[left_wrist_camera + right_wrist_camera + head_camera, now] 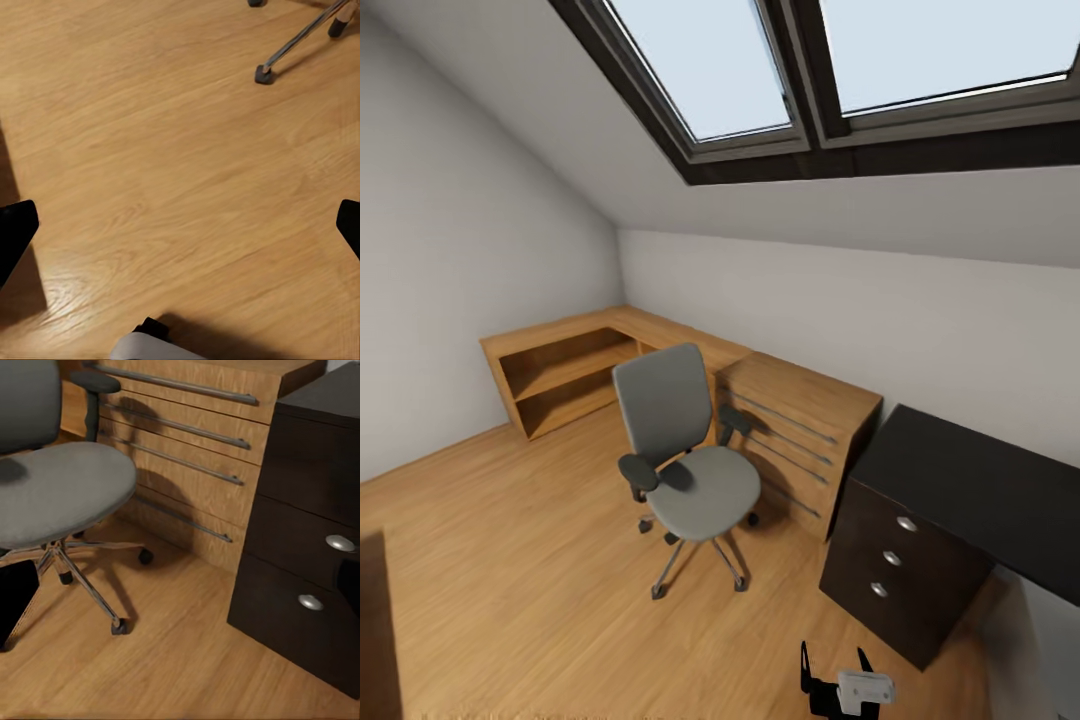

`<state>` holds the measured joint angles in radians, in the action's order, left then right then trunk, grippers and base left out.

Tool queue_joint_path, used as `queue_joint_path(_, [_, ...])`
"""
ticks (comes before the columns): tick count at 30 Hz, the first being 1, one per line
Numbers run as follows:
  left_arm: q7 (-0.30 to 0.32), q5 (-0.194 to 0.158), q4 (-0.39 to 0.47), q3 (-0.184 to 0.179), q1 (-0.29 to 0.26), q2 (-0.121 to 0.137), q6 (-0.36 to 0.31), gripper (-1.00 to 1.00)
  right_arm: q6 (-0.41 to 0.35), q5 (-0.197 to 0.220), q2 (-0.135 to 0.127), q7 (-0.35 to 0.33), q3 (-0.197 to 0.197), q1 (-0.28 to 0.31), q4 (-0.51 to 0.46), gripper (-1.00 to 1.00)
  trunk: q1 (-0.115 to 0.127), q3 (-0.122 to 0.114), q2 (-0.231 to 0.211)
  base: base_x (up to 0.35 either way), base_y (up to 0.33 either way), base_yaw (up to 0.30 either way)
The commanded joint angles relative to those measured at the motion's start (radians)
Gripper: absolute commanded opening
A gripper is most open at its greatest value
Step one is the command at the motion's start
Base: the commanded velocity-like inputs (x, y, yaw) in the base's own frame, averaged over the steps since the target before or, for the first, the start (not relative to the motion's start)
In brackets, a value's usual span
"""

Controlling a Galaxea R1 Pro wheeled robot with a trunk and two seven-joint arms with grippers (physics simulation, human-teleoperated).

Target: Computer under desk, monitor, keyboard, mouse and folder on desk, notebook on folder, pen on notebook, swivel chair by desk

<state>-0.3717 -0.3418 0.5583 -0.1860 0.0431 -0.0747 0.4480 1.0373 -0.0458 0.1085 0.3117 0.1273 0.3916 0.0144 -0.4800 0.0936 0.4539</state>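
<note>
The swivel chair (685, 455) stands on the wooden floor in the middle of the room, grey seat bare, back toward the wooden furniture. In the right wrist view its seat (52, 491) and star base are close by, and my right gripper (180, 592) is open and holds nothing. That gripper (835, 668) shows low in the head view, in front of the chair. My left gripper (180, 229) is open over bare floor, three chair casters (262, 73) beyond it. The computer, monitor, keyboard, mouse, folder, notebook and pen are out of view.
A light wooden chest of drawers (800, 430) and low corner shelving (565, 375) line the walls behind the chair. Right of them stands a dark three-drawer unit (905, 560) under a black top (980, 480); I cannot tell whether it is the desk. A sloped ceiling with skylights hangs overhead.
</note>
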Motion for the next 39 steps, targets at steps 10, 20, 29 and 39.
queue_joint_path(10, [-0.007,-0.008,0.001,-0.008,0.0,0.001,0.003,1.0,0.0,-0.005,0.0,0.01,0.006,0.001,0.001,1.0,-0.001,0.002,0.002,-0.005,0.001,0.288])
queue_joint_path(20, [-0.007,-0.008,0.002,-0.009,0.0,0.001,0.004,1.0,0.0,-0.005,-0.001,0.009,0.006,0.001,0.001,1.0,-0.001,0.002,0.002,0.0,0.0,0.288])
queue_joint_path(29, [-0.007,-0.008,0.001,-0.008,0.0,0.001,0.002,1.0,0.001,-0.005,-0.001,0.009,0.006,0.001,0.001,1.0,-0.001,0.002,0.002,0.018,0.0,0.288])
queue_joint_path(39, [-0.006,-0.009,0.001,-0.007,0.0,0.003,-0.006,1.0,0.005,-0.003,0.0,0.01,0.006,0.001,0.001,1.0,-0.001,0.002,0.002,0.284,0.0,0.288])
